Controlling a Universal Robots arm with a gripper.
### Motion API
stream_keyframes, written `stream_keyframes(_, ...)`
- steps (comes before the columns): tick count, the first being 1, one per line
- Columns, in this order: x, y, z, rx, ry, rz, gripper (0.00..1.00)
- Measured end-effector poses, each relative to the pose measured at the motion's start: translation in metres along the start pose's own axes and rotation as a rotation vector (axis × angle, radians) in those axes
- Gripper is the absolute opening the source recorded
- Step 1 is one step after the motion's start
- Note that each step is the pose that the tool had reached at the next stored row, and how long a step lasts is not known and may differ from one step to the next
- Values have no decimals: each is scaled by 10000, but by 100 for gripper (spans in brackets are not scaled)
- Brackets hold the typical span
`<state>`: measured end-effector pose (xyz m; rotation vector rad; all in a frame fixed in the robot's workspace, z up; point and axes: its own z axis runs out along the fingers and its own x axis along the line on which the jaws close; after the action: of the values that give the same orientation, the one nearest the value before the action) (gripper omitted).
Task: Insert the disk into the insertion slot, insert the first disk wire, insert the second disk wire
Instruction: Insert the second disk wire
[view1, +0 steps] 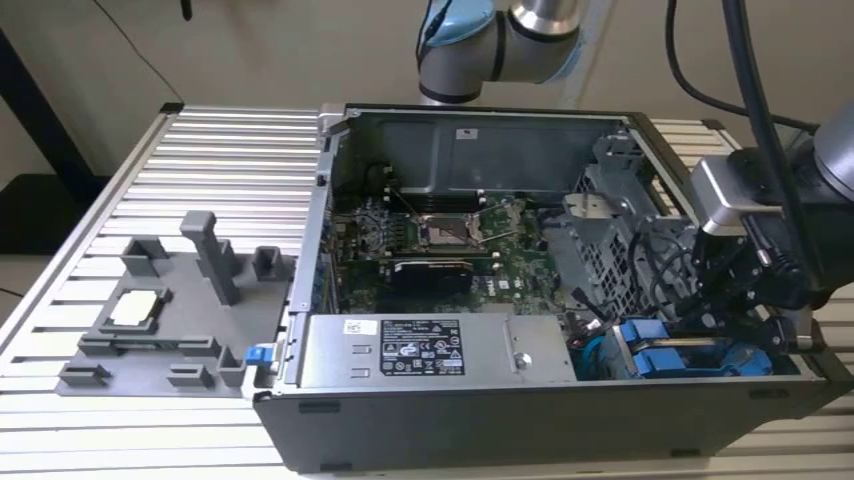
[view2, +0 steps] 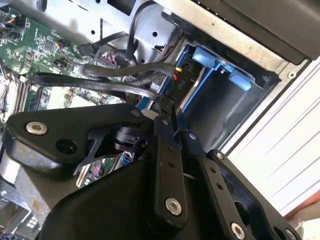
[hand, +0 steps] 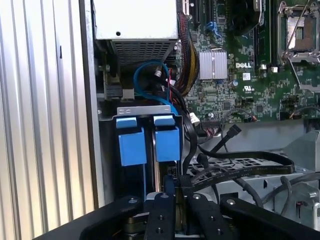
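Note:
The disk (hand: 132, 142) sits down in the insertion slot (hand: 145, 109) of the grey drive cage, with its blue carrier tabs showing at the opening. The same disk (view2: 207, 55) shows in the second wrist view, and near the case's front corner (view1: 661, 360) in the exterior view. My gripper (view2: 167, 112) hangs just beside the slot (view2: 225, 105), fingers pressed together on the end of a flat black disk wire (view2: 100, 85). In the first wrist view the gripper (hand: 177, 192) is close to the blue tabs, with the wire (hand: 240, 160) trailing off to one side. The gripper (view1: 714, 310) is about level with the top rim of the case.
The open computer case holds a green motherboard (view1: 441, 240), a labelled power supply (view1: 414, 350) and a perforated grey cage (view1: 601, 230). Loose black cables and a blue cable (hand: 150, 75) crowd the slot. A grey fixture tray (view1: 160, 320) lies on the slatted table at the exterior view's left.

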<state>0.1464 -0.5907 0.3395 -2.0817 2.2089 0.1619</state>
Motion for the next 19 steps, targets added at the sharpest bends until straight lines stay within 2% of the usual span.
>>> stream_keyframes(5,4,-3,29,6,4,3,16)
stream_keyframes(11,5,-3,34,6,0,4,16)
stream_keyframes(13,5,-3,37,6,-4,4,17)
stream_keyframes(14,5,-3,34,6,-2,5,24)
stream_keyframes(16,-1,-2,-6,4,1,5,24)
stream_keyframes(19,-18,-1,-120,3,1,6,24)
